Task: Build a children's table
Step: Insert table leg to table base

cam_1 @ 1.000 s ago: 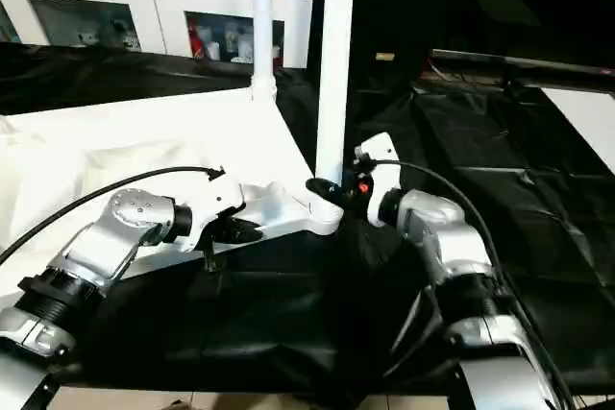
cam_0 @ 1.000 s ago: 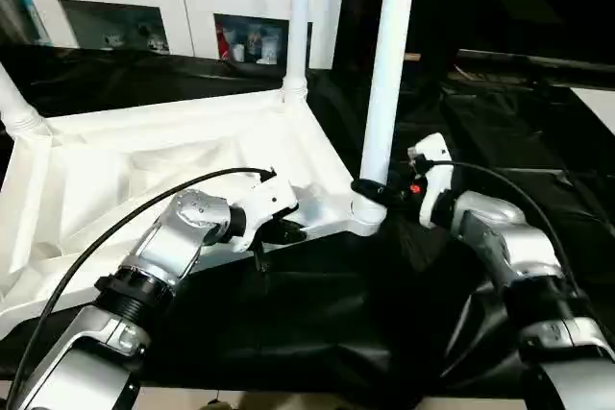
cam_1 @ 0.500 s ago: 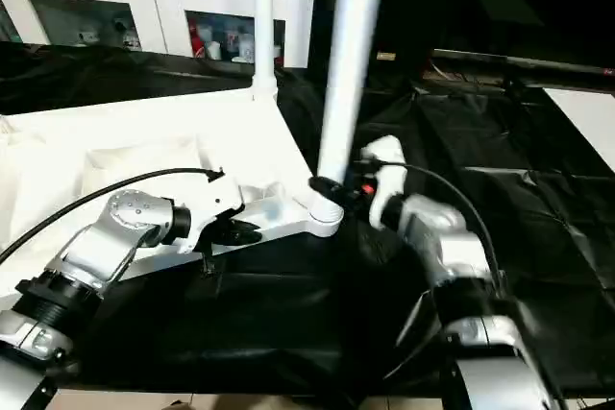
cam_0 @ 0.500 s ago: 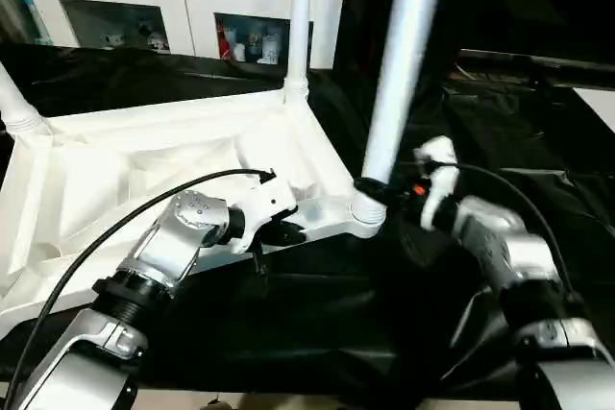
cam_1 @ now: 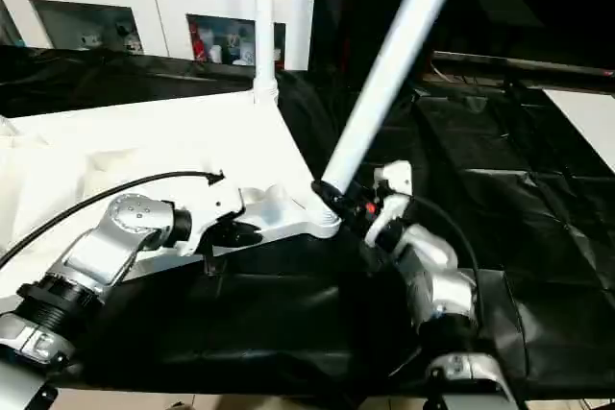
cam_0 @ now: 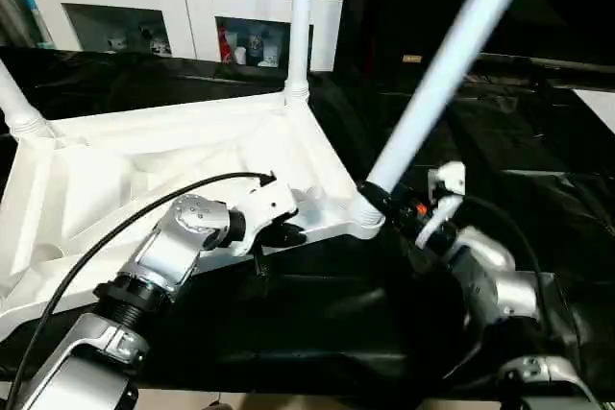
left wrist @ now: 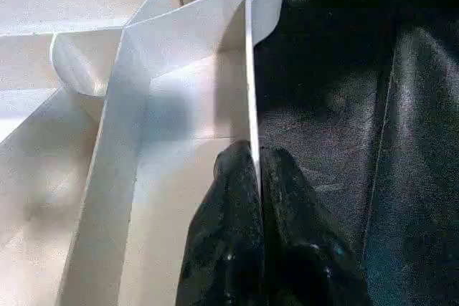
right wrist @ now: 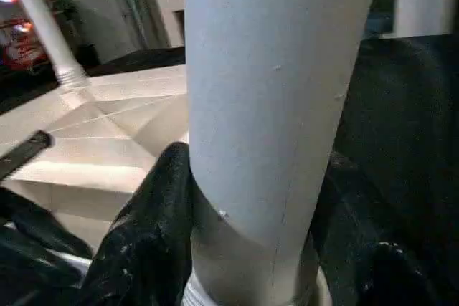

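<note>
Eye views: upturned table top [cam_0: 144,170] on black cloth; right gripper [cam_0: 384,204] grips tilted leg [cam_0: 437,84] at the near corner socket [cam_0: 363,221].
Left wrist: left gripper [left wrist: 255,177] pinches the top's rim.
Right wrist: fingers [right wrist: 147,241] clasp the leg.
Next: straighten and seat it.

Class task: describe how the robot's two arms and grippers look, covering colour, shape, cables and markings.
Both forearms are silver, rounded metal segments with black joint rings. A black cable arcs over the left arm. Each white wrist housing carries a gripper of two black fingers: left gripper, right gripper. Small red marks sit by the right wrist.

Left gripper [left wrist: 256,177] pinched closed, right gripper [right wrist: 251,249] clamping.
</note>
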`<state>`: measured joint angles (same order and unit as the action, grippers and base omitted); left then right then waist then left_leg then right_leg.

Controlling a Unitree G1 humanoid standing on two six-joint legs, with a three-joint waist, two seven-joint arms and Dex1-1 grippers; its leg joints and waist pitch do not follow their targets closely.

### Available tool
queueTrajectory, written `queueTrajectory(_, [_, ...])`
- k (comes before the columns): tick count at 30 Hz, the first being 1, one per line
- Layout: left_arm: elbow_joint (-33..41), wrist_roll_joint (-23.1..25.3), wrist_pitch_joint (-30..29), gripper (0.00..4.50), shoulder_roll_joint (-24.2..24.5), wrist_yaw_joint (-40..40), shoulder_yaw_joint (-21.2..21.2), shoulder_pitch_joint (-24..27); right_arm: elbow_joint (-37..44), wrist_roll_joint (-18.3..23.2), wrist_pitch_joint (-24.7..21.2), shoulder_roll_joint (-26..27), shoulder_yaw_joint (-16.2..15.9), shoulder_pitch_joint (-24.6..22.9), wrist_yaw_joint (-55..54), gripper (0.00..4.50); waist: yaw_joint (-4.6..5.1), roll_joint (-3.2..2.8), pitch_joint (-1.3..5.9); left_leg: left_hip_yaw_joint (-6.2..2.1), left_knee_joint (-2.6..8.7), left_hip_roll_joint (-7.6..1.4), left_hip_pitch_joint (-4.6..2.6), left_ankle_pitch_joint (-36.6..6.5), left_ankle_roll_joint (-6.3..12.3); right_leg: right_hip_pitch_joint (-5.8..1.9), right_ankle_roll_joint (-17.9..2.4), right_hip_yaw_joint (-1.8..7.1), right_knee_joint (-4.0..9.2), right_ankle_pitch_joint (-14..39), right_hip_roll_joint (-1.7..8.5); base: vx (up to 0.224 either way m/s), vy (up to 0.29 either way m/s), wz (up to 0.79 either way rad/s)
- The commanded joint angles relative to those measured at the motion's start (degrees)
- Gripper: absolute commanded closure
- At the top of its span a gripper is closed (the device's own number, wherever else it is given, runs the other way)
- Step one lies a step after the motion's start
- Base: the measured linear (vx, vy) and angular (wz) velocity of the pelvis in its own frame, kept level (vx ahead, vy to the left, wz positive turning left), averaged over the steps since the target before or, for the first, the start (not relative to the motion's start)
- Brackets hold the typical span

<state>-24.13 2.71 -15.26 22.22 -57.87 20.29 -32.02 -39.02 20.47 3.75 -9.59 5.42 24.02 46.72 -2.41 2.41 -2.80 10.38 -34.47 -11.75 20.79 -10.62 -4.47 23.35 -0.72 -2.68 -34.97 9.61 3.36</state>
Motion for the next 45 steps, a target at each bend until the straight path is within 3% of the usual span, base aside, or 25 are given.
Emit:
queueTrajectory(1, [-0.2, -0.3, 1.9, 4.50, -0.5, 1.7, -0.9, -0.2, -4.7, -3.4, 0.4, -0.2, -1.1, -3.5, 0.0, 2.63, 0.06, -0.76, 3.32, -0.54, 4.47, -1.37, -0.70, -16.5, 0.40, -2.20, -10.6, 2.15, 5.06, 20.9, 4.04, 0.000, 0.000, 0.00])
queueTrajectory(3, [-0.1, -0.2, 2.1, 4.50, -0.5, 1.7, -0.8, -0.1, -4.7, -3.5, 1.1, -0.2, -0.9, -3.8, -0.1, 2.63, 0.13, -0.54, 3.23, -0.54, 4.51, -1.32, -0.59, -16.8, 0.64, -2.19, -10.3, 2.14, 5.17, 21.6, 3.93, 0.000, 0.000, 0.00])
queueTrajectory(9, [-0.1, 0.0, 2.4, 4.50, -0.7, 1.3, -0.6, -0.1, -6.2, -4.4, 2.6, -1.6, -1.5, -4.3, 0.9, 2.63, 0.34, -0.68, 3.12, -0.67, 4.62, -1.36, -0.67, -18.6, 0.70, -2.02, -9.8, 2.06, 5.45, 24.3, 3.91, 0.000, 0.000, 0.00])
queueTrajectory(12, [-0.3, 0.0, 2.6, 4.50, -0.4, 0.9, -0.6, -0.2, -5.5, -5.5, 1.3, -2.8, -3.6, -4.3, 3.0, 2.63, 0.40, -0.66, 3.05, -0.72, 4.64, -1.34, -0.67, -19.2, 0.77, -1.93, -9.3, 2.05, 5.65, 25.6, 3.95, 0.000, 0.000, 0.00])
queueTrajectory(13, [-0.5, 0.2, 3.0, 4.50, -0.2, 0.5, -0.3, -0.4, -5.1, -6.3, -0.5, -3.9, -5.6, -3.7, 5.6, 2.63, 0.50, -0.25, 3.05, -0.71, 4.58, -1.27, -0.61, -19.2, 0.91, -1.99, -8.9, 1.98, 5.74, 26.7, 3.90, 0.000, 0.000, 0.00])
queueTrajectory(16, [-0.6, 0.3, 3.4, 4.50, 0.1, -0.1, 0.0, -0.5, -5.2, -7.8, -2.3, -5.2, -7.7, -2.4, 8.3, 2.63, 0.55, -0.31, 2.98, -0.76, 4.58, -1.27, -0.58, -19.0, 1.20, -1.92, -8.4, 2.00, 5.89, 28.0, 3.98, 0.000, 0.000, 0.00])
queueTrajectory(17, [-0.6, 0.3, 3.4, 4.50, 0.1, -0.1, 0.0, -0.5, -5.2, -7.8, -2.3, -5.2, -7.7, -2.4, 8.3, 2.63, 0.56, 0.01, 2.97, -0.74, 4.49, -1.26, -0.61, -19.0, 1.32, -1.84, -8.1, 1.98, 5.94, 29.0, 4.07, 0.000, 0.000, 0.00])
queueTrajectory(19, [-0.5, 0.4, 3.7, 4.50, 0.4, -0.6, 0.2, -0.6, -5.7, -8.9, -3.0, -6.1, -9.2, -0.5, 10.3, 2.63, 0.57, -0.13, 2.99, -0.75, 4.50, -1.30, -0.67, -19.0, 1.21, -1.70, -7.9, 2.03, 6.03, 29.4, 4.11, 0.000, 0.000, 0.00])
queueTrajectory(20, [-0.4, 0.5, 4.0, 4.50, 0.5, -1.0, 0.4, -0.7, -6.0, -9.4, -3.5, -6.5, -9.9, 0.5, 11.2, 2.63, 0.62, 0.48, 3.04, -0.85, 4.52, -1.31, -0.45, -18.5, 1.39, -1.88, -7.9, 1.89, 5.79, 29.5, 4.12, 0.000, 0.000, 0.00])
queueTrajectory(22, [-0.1, 0.5, 4.6, 4.50, 0.8, -1.7, 0.7, -0.7, -6.4, -10.0, -3.5, -7.1, -10.8, 2.2, 12.6, 2.63, 0.67, 0.16, 2.99, -0.76, 4.51, -1.40, -0.65, -18.6, 1.35, -1.64, -8.1, 1.97, 5.95, 29.0, 4.09, 0.000, 0.000, 0.00])
queueTrajectory(24, [0.1, 0.5, 4.9, 4.50, 1.0, -2.1, 0.8, -0.6, -6.6, -10.3, -4.4, -7.6, -11.7, 3.6, 14.3, 2.63, 0.67, 0.49, 3.01, -0.81, 4.58, -1.39, -0.57, -18.7, 1.31, -1.77, -8.0, 1.96, 5.88, 29.2, 4.13, 0.000, 0.000, 0.00])
queueTrajectory(25, [0.1, 0.6, 5.0, 4.50, 1.2, -2.3, 0.9, -0.6, -6.7, -10.8, -5.6, -8.5, -12.8, 4.8, 16.6, 2.63, 0.64, 1.11, 3.02, -0.73, 4.51, -1.45, -0.61, -18.3, 1.48, -1.70, -7.9, 1.96, 5.84, 29.0, 4.18, 0.000, 0.000, 0.00])
queueTrajectory(26, [0.1, 0.6, 5.1, 4.50, 1.2, -2.3, 0.9, -0.6, -6.7, -10.9, -5.8, -8.7, -13.0, 5.0, 16.9, 2.63, 0.58, 0.86, 3.01, -0.82, 4.53, -1.45, -0.65, -18.4, 1.48, -1.69, -8.0, 1.91, 5.76, 29.3, 4.20, 0.000, 0.000, 0.00])
queueTrajectory(31, [0.0, 0.9, 5.3, 4.50, 1.7, -3.3, 1.1, -0.5, -7.8, -13.5, -7.8, -11.4, -16.1, 7.6, 22.9, 2.63, 0.54, 1.20, 2.92, -0.80, 4.55, -1.55, -0.82, -19.3, 1.19, -1.42, -7.5, 1.94, 6.05, 30.9, 4.22, 0.000, 0.000, 0.00])
queueTrajectory(37, [0.7, -1.1, 6.9, 4.50, 2.1, -7.4, 1.3, -0.4, -9.5, -15.9, -9.2, -13.8, -19.4, 10.1, 30.5, 2.63, 0.36, 1.36, 2.98, -0.77, 4.50, -1.66, -0.88, -19.5, 1.42, -1.39, -8.1, 2.00, 5.98, 29.9, 4.24, 0.000, 0.000, 0.00])
queueTrajectory(39, [1.2, -1.8, 6.9, 4.50, 2.2, -9.0, 1.5, -0.3, -9.3, -16.1, -9.5, -14.4, -20.4, 10.3, 32.4, 2.63, 0.14, 1.32, 2.98, -0.66, 4.48, -1.81, -1.08, -19.3, 1.50, -1.23, -8.9, 2.11, 5.82, 28.3, 4.21, 0.000, 0.000, 0.00])
queueTrajectory(42, [1.7, -2.0, 6.6, 4.50, 2.4, -10.4, 2.0, -0.2, -8.5, -16.1, -10.8, -15.1, -21.7, 10.2, 35.2, 2.63, 0.11, 1.41, 3.08, -0.72, 4.72, -1.93, -0.70, -18.1, 1.38, -1.66, -9.6, 2.11, 5.36, 25.3, 4.19, 0.000, 0.000, 0.00])
queueTrajectory(45, [2.1, -1.8, 6.7, 4.50, 2.5, -10.8, 2.3, 0.1, -7.6, -16.3, -11.3, -15.4, -22.6, 9.1, 37.4, 2.63, -0.06, 1.37, 3.10, -0.58, 4.69, -2.02, -0.98, -18.3, 1.31, -1.56, -10.4, 2.22, 5.24, 23.7, 4.12, 0.000, 0.000, 0.00])
